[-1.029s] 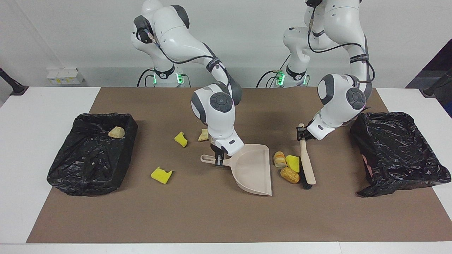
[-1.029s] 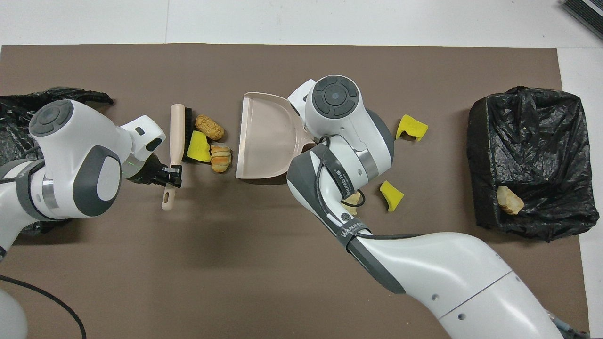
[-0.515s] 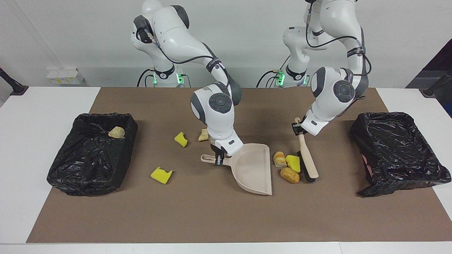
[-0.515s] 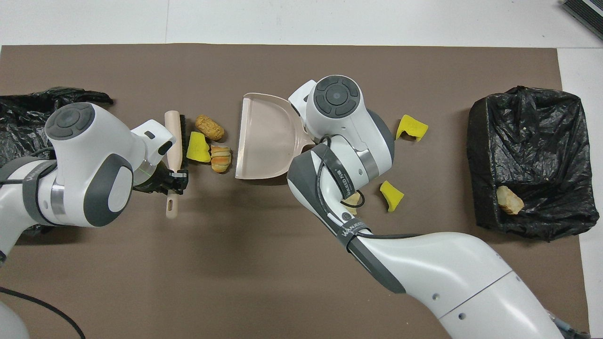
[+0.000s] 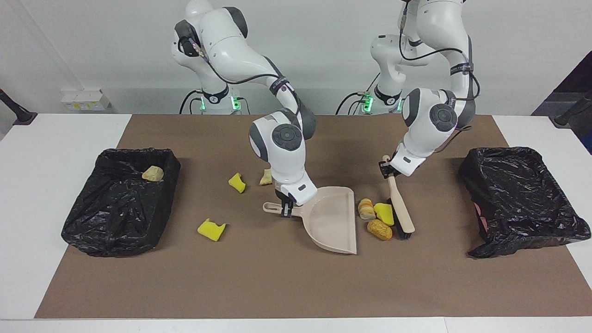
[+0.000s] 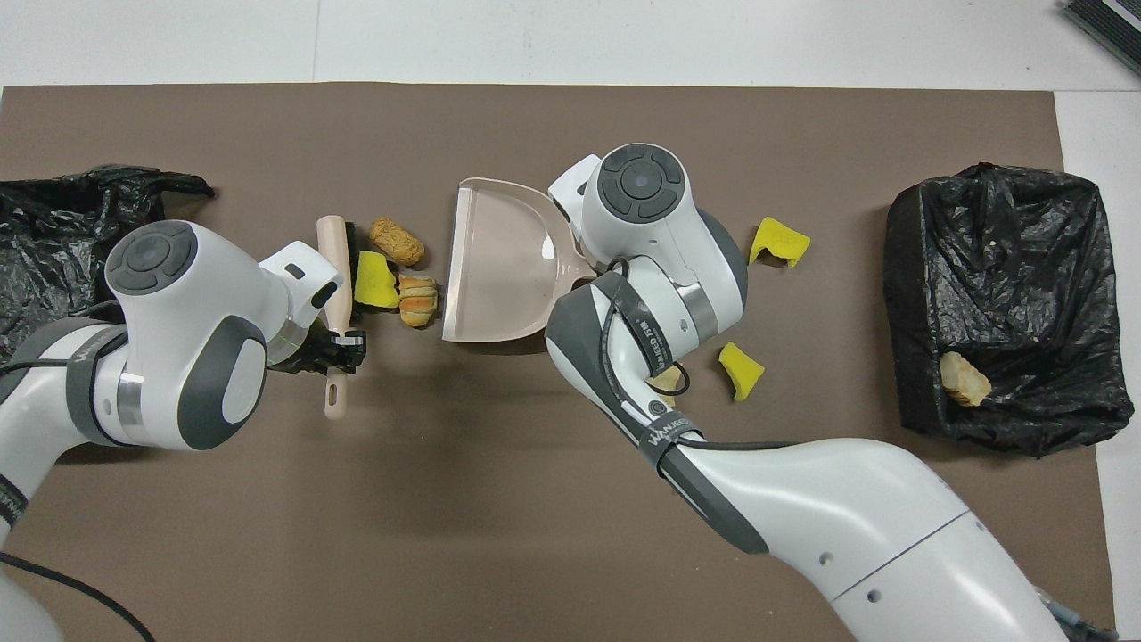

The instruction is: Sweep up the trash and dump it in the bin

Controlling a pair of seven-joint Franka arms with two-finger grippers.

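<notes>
Left end effector (image 5: pixel 387 169) pinches brush (image 5: pixel 398 208); right end effector (image 5: pixel 287 206) pinches dustpan (image 5: pixel 334 222). Risk: brush angled, scraps (image 5: pixel 375 217) may slip past pan lip.

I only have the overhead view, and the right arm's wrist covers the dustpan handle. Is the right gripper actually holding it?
Observer: Yes. The facing view shows the right gripper shut on the handle of the dustpan, whose lip looks to rest on the mat.
Operator: Are the brush's bristles down?
Observer: Yes. The brush is tilted, its handle end raised in the left gripper and its bristle end on the mat beside the three scraps.
</notes>
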